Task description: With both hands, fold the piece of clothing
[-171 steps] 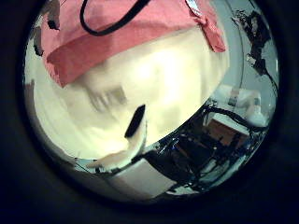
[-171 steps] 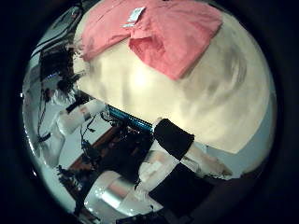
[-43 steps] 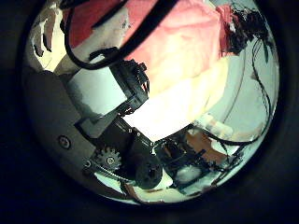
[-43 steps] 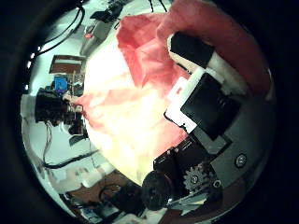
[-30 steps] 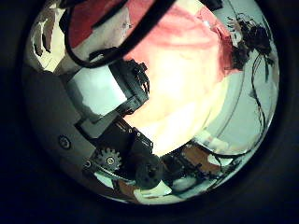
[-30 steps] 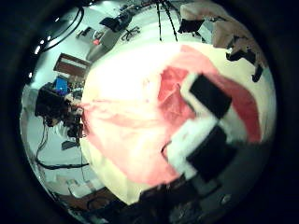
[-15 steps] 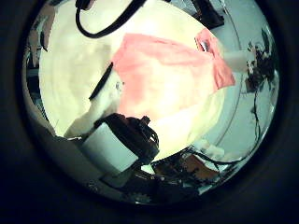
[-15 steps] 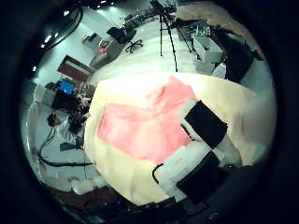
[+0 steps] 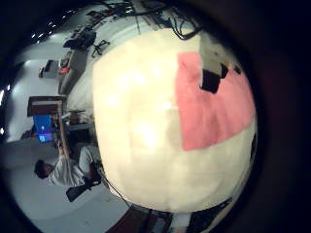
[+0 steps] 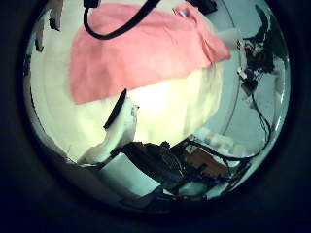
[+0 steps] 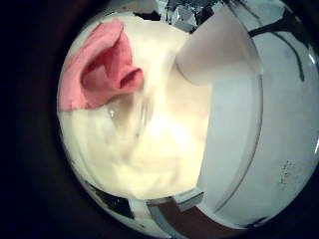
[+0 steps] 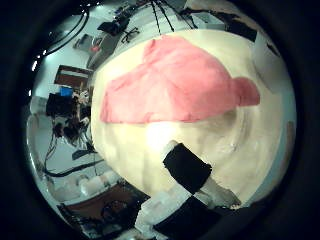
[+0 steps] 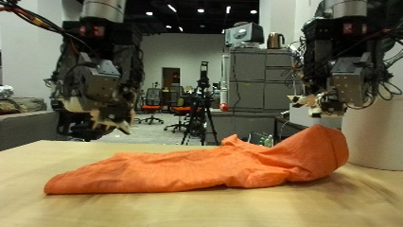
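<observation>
An orange garment [image 13: 201, 165] lies on the tan table [image 13: 76, 210], bunched higher at the end under my right hand. My left hand [image 13: 101, 90] hangs above the garment's flat end, fingers relaxed, holding nothing. My right hand [image 13: 338, 80] hangs above the raised end, fingers relaxed, holding nothing. One finger [image 10: 121, 118] and another finger [image 12: 188, 165] hang over bare table.
A grey cabinet [image 13: 252, 80], a tripod [image 13: 201, 104] and office chairs [image 13: 158, 104] stand in the room behind the table. The table's far edge runs just behind the garment. Bare tabletop lies in front of the garment.
Both hands were down at the garment with fingers curled by the cloth. They have let go and risen away from it, and the garment now lies alone on the table.
</observation>
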Robot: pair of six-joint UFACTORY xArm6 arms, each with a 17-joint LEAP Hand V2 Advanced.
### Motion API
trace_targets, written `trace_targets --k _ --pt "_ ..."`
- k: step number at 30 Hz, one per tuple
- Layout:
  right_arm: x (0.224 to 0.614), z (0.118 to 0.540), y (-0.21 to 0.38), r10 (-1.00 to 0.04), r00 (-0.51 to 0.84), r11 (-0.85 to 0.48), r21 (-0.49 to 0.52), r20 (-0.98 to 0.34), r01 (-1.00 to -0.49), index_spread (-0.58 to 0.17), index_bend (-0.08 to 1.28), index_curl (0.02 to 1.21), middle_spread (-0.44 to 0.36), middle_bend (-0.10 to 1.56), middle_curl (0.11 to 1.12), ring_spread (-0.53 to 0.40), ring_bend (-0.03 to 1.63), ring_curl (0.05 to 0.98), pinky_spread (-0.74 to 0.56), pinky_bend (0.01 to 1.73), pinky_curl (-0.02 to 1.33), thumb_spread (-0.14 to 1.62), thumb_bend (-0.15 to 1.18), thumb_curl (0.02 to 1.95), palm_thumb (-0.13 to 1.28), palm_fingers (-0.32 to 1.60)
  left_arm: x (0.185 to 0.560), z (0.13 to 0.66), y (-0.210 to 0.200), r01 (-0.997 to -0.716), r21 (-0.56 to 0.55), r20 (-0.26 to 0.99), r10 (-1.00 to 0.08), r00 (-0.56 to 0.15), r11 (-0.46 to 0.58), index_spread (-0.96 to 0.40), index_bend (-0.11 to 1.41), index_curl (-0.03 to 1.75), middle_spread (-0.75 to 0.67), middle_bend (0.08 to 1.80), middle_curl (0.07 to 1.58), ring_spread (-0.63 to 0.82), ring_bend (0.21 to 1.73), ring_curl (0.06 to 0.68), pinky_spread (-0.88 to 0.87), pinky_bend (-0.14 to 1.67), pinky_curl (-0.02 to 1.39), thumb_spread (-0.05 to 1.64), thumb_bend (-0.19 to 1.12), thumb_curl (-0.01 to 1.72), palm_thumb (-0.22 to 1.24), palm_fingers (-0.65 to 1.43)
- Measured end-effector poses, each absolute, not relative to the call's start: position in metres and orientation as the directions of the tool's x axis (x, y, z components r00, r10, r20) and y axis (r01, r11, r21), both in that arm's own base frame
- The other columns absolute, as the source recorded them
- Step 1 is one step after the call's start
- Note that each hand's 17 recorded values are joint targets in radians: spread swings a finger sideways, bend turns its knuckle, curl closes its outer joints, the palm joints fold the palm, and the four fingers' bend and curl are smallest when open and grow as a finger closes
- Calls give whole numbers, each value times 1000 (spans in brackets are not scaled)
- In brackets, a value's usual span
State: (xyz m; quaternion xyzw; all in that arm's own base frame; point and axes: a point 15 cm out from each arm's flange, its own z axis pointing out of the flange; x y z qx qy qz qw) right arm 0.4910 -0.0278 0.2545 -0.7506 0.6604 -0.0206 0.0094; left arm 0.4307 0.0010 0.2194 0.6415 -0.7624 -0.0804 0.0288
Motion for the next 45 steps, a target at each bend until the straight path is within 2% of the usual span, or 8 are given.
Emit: trace_targets --k 5,10,14,19,25,34,38,45 --pt "500 226 -33 -987 158 -158 -27 25 -987 -391 318 426 -144 359 344 20 488 231 210 444 329 1389 29 231 564 165 428 192 -22 -960 189 -61 -974 -220 205 -83 225 539 1 299 399 110 584 324 -45 469 492 1247 -14 239 470 129" --pt "508 198 -25 -977 212 -212 -4 25 -977 -404 313 420 -157 344 343 10 401 212 148 383 308 1465 44 225 604 191 427 179 -23 -955 210 -60 -972 -226 209 -72 208 517 4 253 384 149 529 300 37 408 457 1249 -13 243 466 142" --pt "504 170 -28 -974 227 -226 53 10 -973 -407 296 411 -173 318 338 12 349 201 134 344 296 1482 7 206 548 210 425 166 -20 -952 240 -58 -976 -211 192 -61 205 504 11 217 375 172 479 284 90 365 431 1257 -13 241 460 152" --pt "501 134 -21 -966 259 -258 122 -7 -958 -405 269 400 -130 280 333 18 292 194 139 313 286 1472 -25 178 419 228 420 151 -13 -945 276 -56 -979 -196 174 -54 190 484 18 188 365 196 440 269 140 329 405 1270 -12 238 455 172" --pt "516 128 -23 -963 271 -268 123 7 -955 -394 237 393 -105 244 330 28 249 196 146 274 278 1463 -11 172 369 255 419 147 1 -943 291 -76 -978 -193 163 -41 185 463 27 177 350 213 423 265 176 309 388 1287 -12 234 445 176" --pt "517 161 -39 -967 254 -251 86 19 -964 -393 203 389 -89 196 330 32 202 202 160 221 273 1451 -13 167 331 282 407 150 22 -932 332 -96 -978 -185 144 -44 184 439 8 195 339 216 407 259 184 278 365 1293 -11 235 441 207" --pt "494 197 -46 -969 246 -245 94 7 -965 -382 195 388 -76 188 330 44 183 202 176 205 275 1446 -28 140 221 261 382 157 31 -921 365 -96 -979 -182 135 -47 177 428 -7 204 349 209 390 256 183 258 358 1299 -11 234 439 223" --pt "448 245 -82 -980 199 -199 61 1 -978 -382 185 373 -109 188 325 34 213 213 173 213 283 1453 -12 127 159 312 374 186 40 -948 293 -106 -981 -164 126 -49 176 408 -20 187 350 193 396 254 160 237 350 1304 -10 232 437 242"
